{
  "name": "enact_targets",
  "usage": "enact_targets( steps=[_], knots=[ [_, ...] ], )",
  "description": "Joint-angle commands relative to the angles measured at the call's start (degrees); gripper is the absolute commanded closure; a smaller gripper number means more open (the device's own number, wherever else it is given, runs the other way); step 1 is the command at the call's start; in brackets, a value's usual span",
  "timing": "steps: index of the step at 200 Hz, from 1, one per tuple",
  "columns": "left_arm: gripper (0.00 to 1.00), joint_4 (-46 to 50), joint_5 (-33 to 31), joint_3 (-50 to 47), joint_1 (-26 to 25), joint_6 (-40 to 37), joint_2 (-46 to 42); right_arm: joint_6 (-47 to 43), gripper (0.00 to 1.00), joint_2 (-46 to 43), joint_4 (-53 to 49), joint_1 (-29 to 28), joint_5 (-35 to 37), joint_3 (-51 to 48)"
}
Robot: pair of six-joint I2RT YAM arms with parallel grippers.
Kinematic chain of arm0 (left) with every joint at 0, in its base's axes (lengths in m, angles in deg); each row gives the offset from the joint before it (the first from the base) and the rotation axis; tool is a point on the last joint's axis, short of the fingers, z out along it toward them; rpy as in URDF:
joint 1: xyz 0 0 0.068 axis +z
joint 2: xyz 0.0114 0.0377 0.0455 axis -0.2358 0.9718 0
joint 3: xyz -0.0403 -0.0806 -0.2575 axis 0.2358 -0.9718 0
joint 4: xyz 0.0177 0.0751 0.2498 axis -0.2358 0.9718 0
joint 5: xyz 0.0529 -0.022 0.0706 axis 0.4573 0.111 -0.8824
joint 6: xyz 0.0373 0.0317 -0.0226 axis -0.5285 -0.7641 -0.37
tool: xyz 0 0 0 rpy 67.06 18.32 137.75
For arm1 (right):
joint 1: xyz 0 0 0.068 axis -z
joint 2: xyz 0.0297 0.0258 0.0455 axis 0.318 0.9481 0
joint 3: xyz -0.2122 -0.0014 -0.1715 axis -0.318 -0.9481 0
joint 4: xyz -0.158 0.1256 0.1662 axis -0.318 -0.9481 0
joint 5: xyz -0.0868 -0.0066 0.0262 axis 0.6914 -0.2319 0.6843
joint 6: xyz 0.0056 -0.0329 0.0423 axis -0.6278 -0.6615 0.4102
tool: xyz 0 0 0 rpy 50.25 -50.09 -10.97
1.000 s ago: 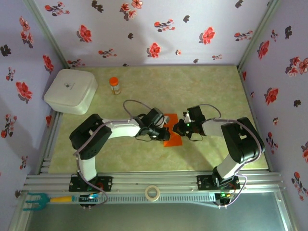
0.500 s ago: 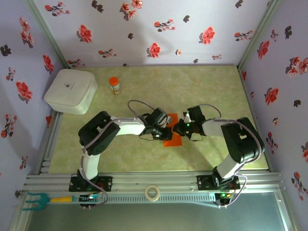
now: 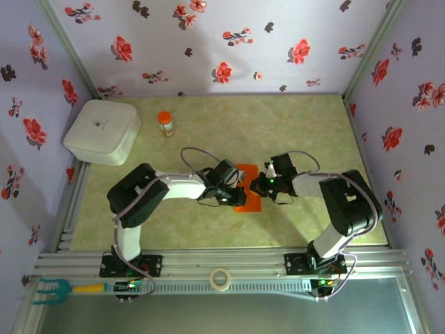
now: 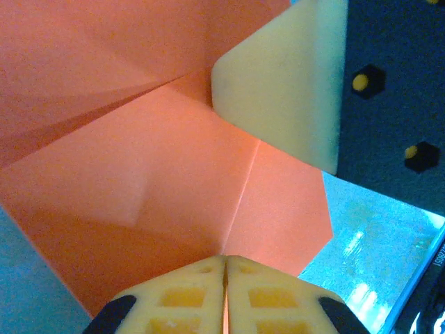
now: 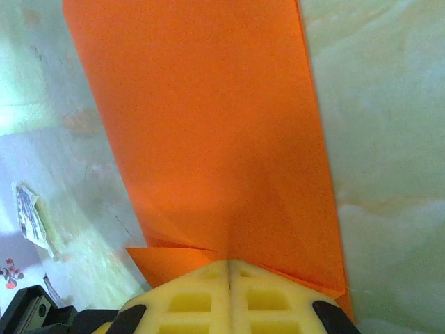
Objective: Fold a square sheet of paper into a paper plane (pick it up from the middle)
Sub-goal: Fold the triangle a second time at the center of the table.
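Floral-papered walls (image 3: 229, 42) on three sides; mottled green bench (image 3: 299, 125). A white box (image 3: 103, 131) and a small orange-capped bottle (image 3: 165, 124) sit well away from both grippers, beyond and to the left of the left one.

The orange sheet (image 3: 249, 202) lies flat on the bench directly between the two grippers, touching both.
- Left gripper (image 3: 234, 189): pads pressed together with only a hairline seam. Its tips rest on the sheet's edge, where a crease runs in.
- Right gripper (image 3: 259, 186): pads tight together, tips on the opposite edge.
- The right one most likely pinches the paper; whether the left one does too or only pins it down cannot be told.

Progress, as judged: partway. The sheet is already narrowed, with several diagonal creases and one pointed corner. It is not yet a dart shape, so the wing folds and the final centre fold probably remain.

Against half a second earlier: the left elbow has drawn back outward and the wrist has barely shifted. The sheet and the right gripper sit where they were.
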Motion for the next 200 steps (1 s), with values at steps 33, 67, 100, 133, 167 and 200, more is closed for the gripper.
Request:
enact_targets(
  steps=[33,67,100,133,167,200],
  knots=[
    [0.92,5.55,-0.8,-0.71,-0.82,-1.46,-0.33,-0.83,1.0,-5.99,-4.77,-0.06,-0.09,1.38],
    [0.92,4.87,-1.02,-0.69,-0.85,-1.32,-0.23,1.06,1.0,-6.46,-4.48,-1.49,-1.09,-0.4],
    [0.92,5.0,-0.96,-0.4,-0.84,-1.44,-0.38,2.61,1.0,-2.88,-0.69,-2.09,-2.12,-1.88],
    [0.91,5.56,-1.12,-0.65,-0.84,-1.76,-1.49,0.16,1.0,-0.82,-5.62,-2.18,3.36,-1.55],
    [0.89,6.92,-1.06,-2.77,-0.83,-2.31,-3.96,-1.55,1.0,0.43,-7.56,-1.45,5.55,-1.3],
    [0.91,7.46,-0.89,-5.86,-0.84,-2.64,-5.33,-1.59,1.0,0.5,-7.45,-1.43,5.6,-1.3]
  ],
)
